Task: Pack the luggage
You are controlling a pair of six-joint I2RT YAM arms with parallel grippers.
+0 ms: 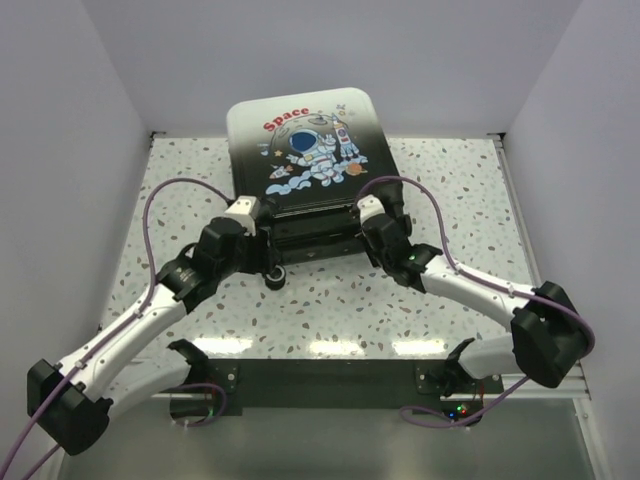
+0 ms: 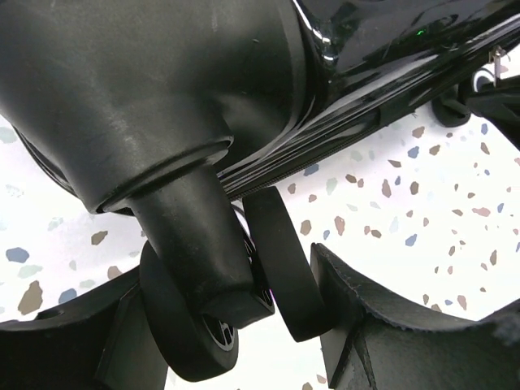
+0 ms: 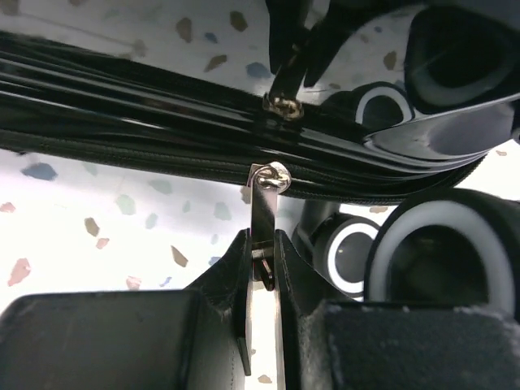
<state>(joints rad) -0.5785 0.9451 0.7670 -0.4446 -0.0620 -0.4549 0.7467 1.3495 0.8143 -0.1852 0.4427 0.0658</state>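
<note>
Glossy hard plastic is seen on the luggage (image 1: 300, 140) shell, smooth matt black plastic on its wheels (image 2: 183, 333), shiny bare metal on the zipper pull (image 3: 262, 213), grainy matt black on the right gripper (image 3: 262, 276), and a smooth speckled stone-look finish on the worktop (image 1: 330, 300), fwiw.

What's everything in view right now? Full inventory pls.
luggage: one, white-to-black with astronaut print, far middle of table
wheels: at least two casters, black, luggage's near end
zipper pull: one, silver, on luggage's seam
table: one, white speckled
cables: two, purple, along the arms
left gripper: black, straddling a wheel, grip unclear
right gripper: black, shut on zipper pull
</note>
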